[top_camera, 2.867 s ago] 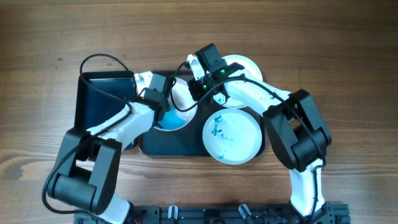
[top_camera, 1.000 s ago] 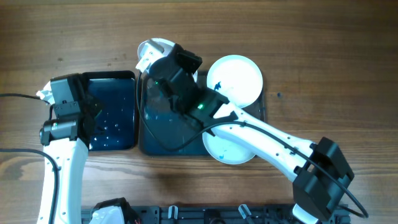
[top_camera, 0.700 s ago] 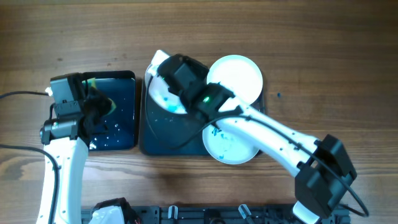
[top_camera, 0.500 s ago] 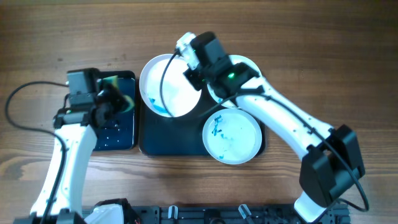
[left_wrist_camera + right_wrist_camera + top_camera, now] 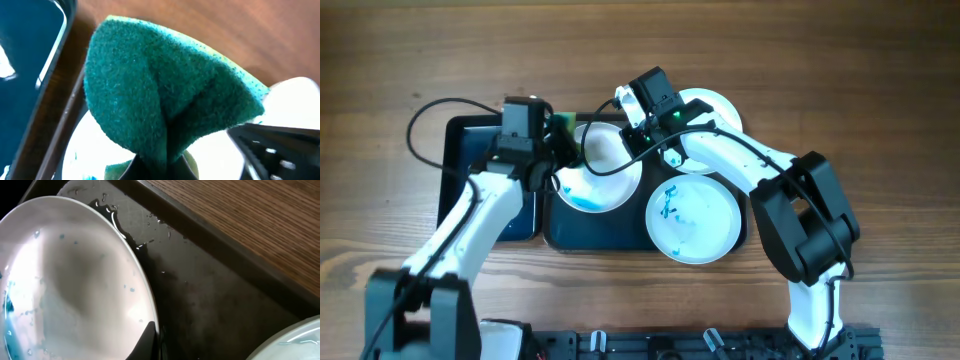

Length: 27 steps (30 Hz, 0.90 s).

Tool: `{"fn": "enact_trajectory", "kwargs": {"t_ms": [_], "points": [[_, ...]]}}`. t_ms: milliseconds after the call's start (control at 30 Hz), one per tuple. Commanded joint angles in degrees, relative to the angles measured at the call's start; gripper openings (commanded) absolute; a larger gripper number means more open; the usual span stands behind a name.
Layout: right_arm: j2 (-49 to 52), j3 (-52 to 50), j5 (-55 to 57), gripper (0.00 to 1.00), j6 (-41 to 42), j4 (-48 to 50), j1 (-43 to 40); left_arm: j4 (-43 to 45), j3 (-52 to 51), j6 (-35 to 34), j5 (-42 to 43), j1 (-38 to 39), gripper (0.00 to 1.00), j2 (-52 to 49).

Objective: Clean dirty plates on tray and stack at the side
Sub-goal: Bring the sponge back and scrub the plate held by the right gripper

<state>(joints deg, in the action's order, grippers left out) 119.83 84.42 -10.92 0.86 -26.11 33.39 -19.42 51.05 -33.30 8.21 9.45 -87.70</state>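
The dark tray [image 5: 620, 232] holds three white plates. The left plate [image 5: 592, 178] has blue smears at its front. My right gripper [image 5: 638, 140] is shut on its right rim, and in the right wrist view my finger [image 5: 153, 341] pinches the plate's edge [image 5: 75, 280] over the wet tray [image 5: 215, 305]. My left gripper [image 5: 558, 138] is shut on a green sponge [image 5: 561, 122] at the plate's back left rim. In the left wrist view the folded sponge [image 5: 165, 95] fills the frame above the plate [image 5: 95, 145]. A stained plate [image 5: 692, 222] lies front right. A cleaner plate [image 5: 712, 128] lies back right.
A smaller, deeper black tray of water [image 5: 470, 170] stands left of the big tray, partly under my left arm. Wood table surrounds both trays. The right arm's black jaws [image 5: 280, 150] show at the right of the left wrist view.
My left gripper lifted the sponge from the water tray and carried it right to the left plate. My right gripper set that plate back on the tray, still holding its rim.
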Motion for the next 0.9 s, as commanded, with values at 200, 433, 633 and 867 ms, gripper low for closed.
{"fn": "enact_trajectory", "kwargs": {"t_ms": [200,433,633,867], "points": [[1.31,0.39,7.50,0.04,0.76,1.42,-0.04,0.09,0.33,6.14,-6.36,1.20,0.04,-5.46],[1.31,0.39,7.50,0.04,0.79,1.62,-0.04,2.56,0.28,5.64,-5.60,5.55,0.04,-12.13],[1.31,0.39,7.52,0.04,0.72,1.66,-0.04,1.36,0.28,6.14,-7.91,9.07,0.04,-13.62],[1.31,0.39,7.52,0.04,0.66,1.64,-0.04,0.37,0.28,6.16,5.73,9.03,0.04,-10.27]]}}
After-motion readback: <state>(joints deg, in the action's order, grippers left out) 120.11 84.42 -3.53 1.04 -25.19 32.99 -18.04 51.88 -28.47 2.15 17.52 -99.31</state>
